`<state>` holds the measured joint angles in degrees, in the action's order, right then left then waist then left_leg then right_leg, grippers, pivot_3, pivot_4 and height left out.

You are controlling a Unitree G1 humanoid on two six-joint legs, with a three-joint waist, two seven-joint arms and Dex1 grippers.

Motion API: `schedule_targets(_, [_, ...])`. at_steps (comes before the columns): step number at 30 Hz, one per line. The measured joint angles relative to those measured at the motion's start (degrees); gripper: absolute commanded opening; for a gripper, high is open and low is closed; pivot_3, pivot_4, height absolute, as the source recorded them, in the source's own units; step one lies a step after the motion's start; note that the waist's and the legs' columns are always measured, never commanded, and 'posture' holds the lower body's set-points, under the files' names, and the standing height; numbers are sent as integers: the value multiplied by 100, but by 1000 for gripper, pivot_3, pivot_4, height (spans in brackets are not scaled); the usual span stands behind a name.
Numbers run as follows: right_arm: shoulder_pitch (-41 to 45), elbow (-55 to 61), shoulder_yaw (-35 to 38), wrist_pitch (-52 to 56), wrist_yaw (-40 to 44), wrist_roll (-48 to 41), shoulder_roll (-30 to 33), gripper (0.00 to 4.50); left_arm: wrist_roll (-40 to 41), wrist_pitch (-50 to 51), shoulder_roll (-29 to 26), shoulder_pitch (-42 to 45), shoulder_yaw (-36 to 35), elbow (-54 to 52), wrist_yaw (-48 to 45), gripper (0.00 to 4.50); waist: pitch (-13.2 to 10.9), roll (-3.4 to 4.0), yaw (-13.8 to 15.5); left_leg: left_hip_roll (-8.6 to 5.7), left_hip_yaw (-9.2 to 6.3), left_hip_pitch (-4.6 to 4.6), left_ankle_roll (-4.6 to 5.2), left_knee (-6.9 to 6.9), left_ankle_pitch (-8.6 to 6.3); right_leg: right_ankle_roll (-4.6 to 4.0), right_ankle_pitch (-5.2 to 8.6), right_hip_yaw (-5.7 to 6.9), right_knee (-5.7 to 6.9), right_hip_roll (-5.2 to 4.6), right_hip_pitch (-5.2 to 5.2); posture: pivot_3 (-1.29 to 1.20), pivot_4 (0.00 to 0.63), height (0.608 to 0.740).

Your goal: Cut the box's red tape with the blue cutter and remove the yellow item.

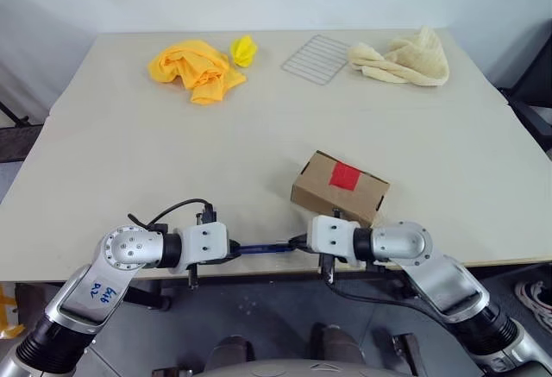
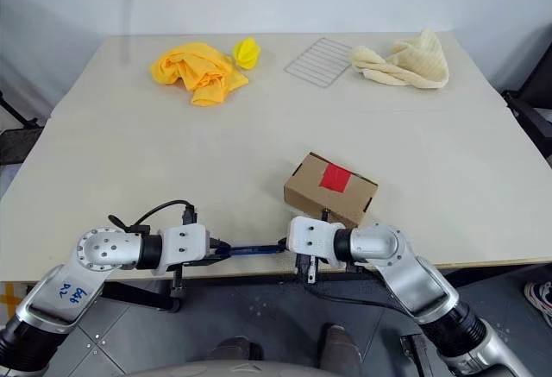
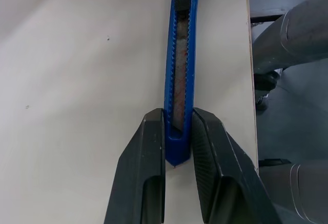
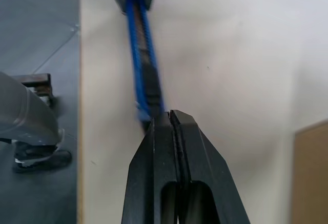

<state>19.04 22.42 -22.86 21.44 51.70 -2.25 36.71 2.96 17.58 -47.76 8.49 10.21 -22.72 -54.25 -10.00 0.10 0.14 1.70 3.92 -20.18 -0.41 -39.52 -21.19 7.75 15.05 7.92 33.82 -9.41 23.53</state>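
The blue cutter spans the gap between both grippers above the near table edge. The left gripper has its jaws narrowly parted and clamped on one end of the cutter. The right gripper has its jaws pressed together at the cutter's other end. The box sits just beyond the right gripper, with the red tape facing up.

head pair: overhead table | wrists: close, sharing blue cutter
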Motion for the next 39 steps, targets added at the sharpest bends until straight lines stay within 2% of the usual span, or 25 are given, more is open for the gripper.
schedule_targets(11, [-132,-27,59,-132,45,144,48,35,-3,15,0,38,10,17,-44,440,0,0,-2,0,1,0,0,0,0,0,0,0,0,0,0,0,150,740])
schedule_targets(28, [163,-478,-180,-261,135,373,-412,35,-21,102,-26,47,20,-28,-89,440,6,10,-15,0,2,2,0,0,0,0,0,-2,2,0,0,0,150,740])
schedule_targets(39, [186,-34,-52,-144,191,239,-390,35,-94,177,-29,40,52,-115,-62,440,6,10,-7,0,2,1,0,0,0,0,0,-2,1,0,0,0,150,740])
